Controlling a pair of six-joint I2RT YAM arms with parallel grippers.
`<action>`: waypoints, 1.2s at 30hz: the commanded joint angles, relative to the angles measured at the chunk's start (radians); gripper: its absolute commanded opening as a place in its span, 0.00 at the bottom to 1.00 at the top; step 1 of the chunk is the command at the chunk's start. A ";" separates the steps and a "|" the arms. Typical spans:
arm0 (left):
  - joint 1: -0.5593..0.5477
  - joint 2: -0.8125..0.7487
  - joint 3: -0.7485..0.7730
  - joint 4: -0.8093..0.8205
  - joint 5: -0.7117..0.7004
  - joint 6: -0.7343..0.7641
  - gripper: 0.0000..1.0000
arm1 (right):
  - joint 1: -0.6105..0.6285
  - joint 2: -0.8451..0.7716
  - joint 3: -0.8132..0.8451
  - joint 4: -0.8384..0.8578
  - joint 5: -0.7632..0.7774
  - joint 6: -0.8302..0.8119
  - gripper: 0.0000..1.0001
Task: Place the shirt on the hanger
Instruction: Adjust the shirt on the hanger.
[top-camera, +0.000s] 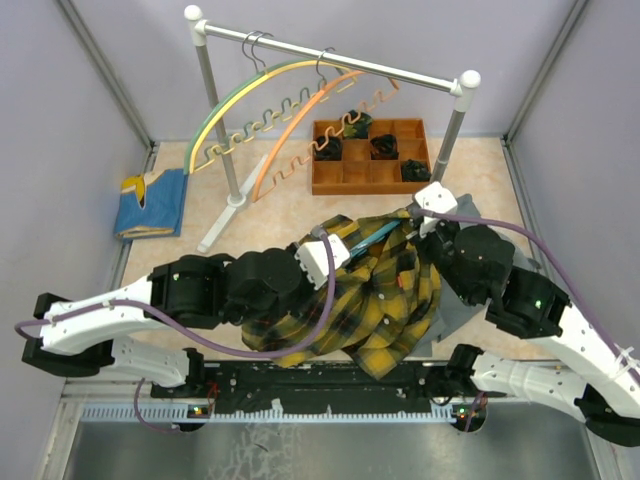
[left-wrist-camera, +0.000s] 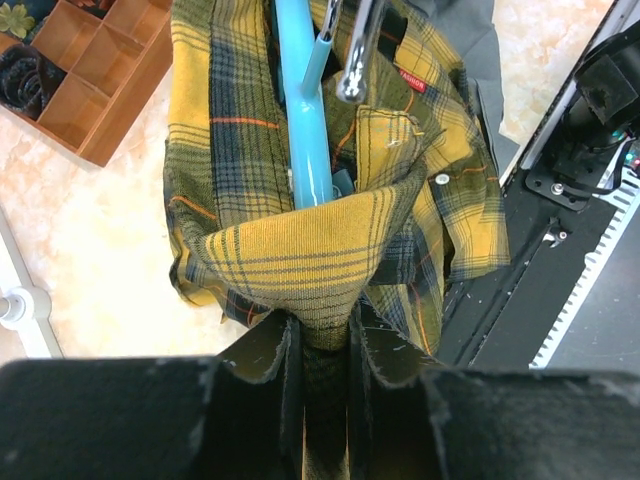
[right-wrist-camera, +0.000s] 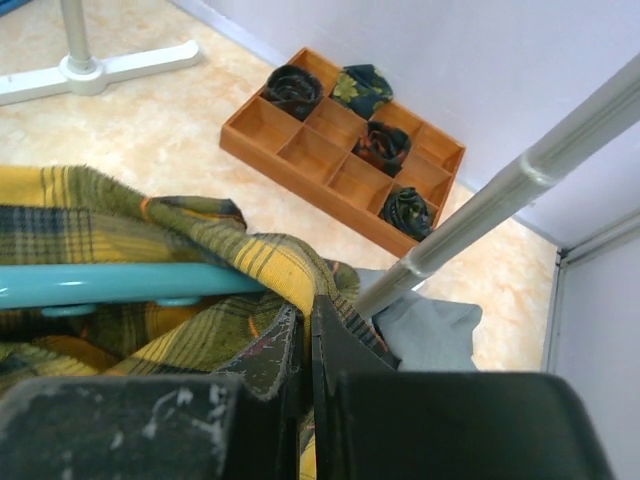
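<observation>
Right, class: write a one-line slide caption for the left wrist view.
Left fingers pinch a fold of the plaid shirt, the blue hanger tucked down inside it.

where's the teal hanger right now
In the top view the hanger lies right of centre, tucked inside the shirt between the left gripper and right gripper, on the near side of the wooden tray.

**No legible writing**

Nothing can be read with certainty. A small red tag (left-wrist-camera: 411, 80) on the shirt (left-wrist-camera: 290, 260), toward one o'clock in the left wrist view, bears pale lettering too blurred to make out.
</observation>
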 joint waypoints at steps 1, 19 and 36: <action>0.001 0.006 0.022 -0.033 -0.044 -0.030 0.00 | -0.005 -0.031 0.084 0.123 0.087 -0.037 0.00; 0.007 -0.082 0.094 0.058 -0.121 -0.047 0.00 | -0.005 -0.101 0.139 -0.058 -0.156 0.054 0.00; 0.007 0.049 0.644 -0.005 -0.105 0.198 0.00 | -0.005 -0.156 0.297 0.125 -0.598 0.174 0.45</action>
